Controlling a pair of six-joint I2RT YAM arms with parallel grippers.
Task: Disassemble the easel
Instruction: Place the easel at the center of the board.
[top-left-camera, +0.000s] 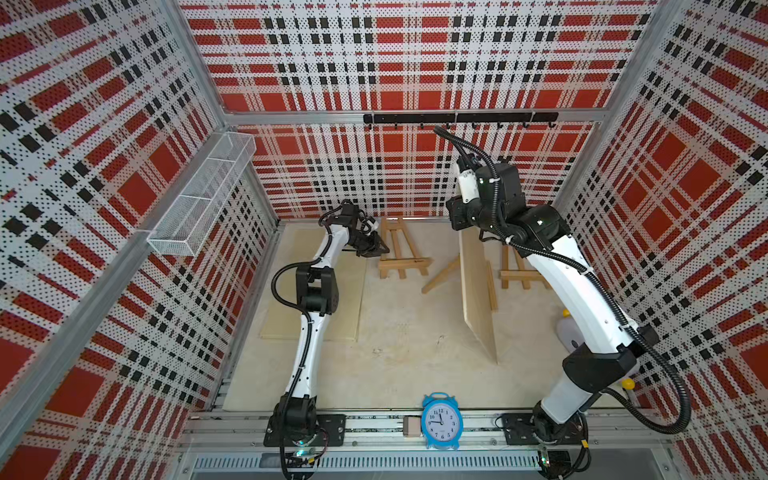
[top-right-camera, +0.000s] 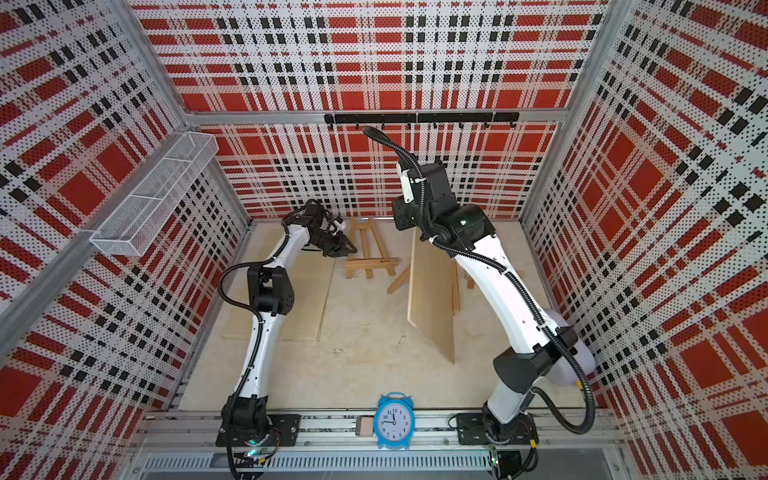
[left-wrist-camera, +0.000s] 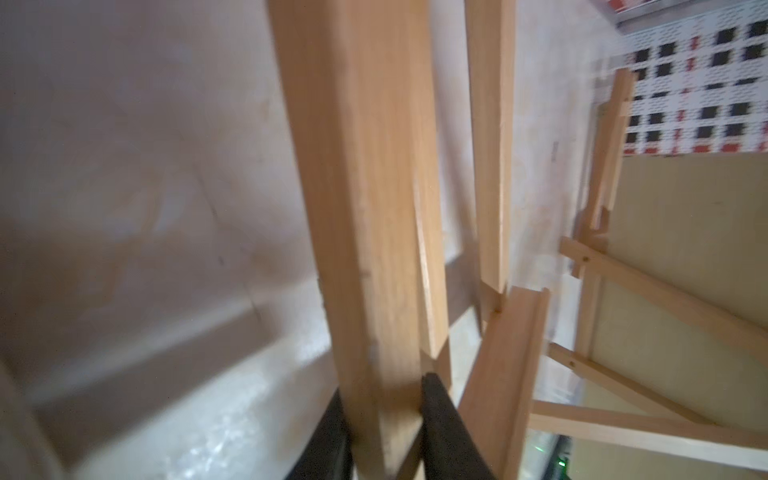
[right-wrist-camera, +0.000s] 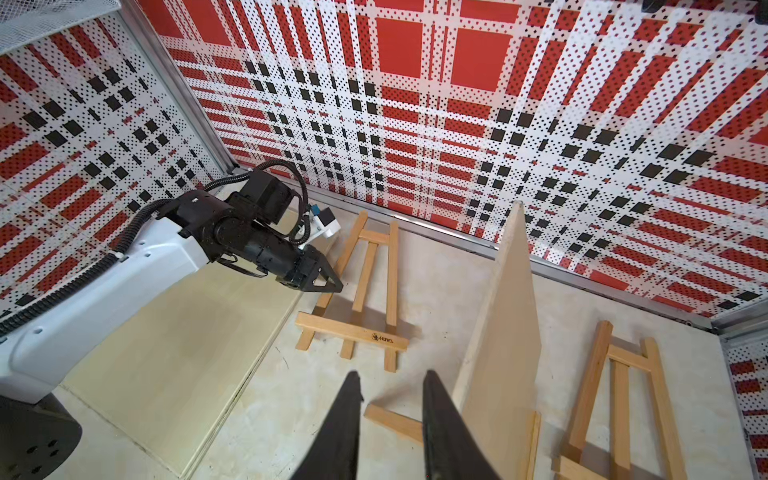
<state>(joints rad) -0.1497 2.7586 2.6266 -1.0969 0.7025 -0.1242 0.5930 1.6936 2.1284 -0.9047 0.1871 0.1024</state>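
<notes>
the easel (top-left-camera: 401, 253) sits at the back of the desk (top-left-camera: 395, 365), close to the rear wall, with its ledge turned toward the arms' bases. whether it lies flat or leans on a back strut i cannot tell. the left claw (top-left-camera: 380, 248) is at its outer leg. in the left wrist view that leg runs between the two black fingers (left-wrist-camera: 440, 415), which touch it on both sides. it is a narrow grip on the wood, not far from the ledge, probably to steady the frame or pull a piece free. the right claw (right-wrist-camera: 392, 374) hangs high over the middle of the desk, narrowly parted with nothing between its fingers, likely kept up out of the way beside the upright board (top-left-camera: 478, 291). that board stands on edge, propped by wooden pieces at its foot, between this easel and a second easel (right-wrist-camera: 615, 395) to the right. i judge the job to be at an early stage, since the gripped frame looks whole.
</notes>
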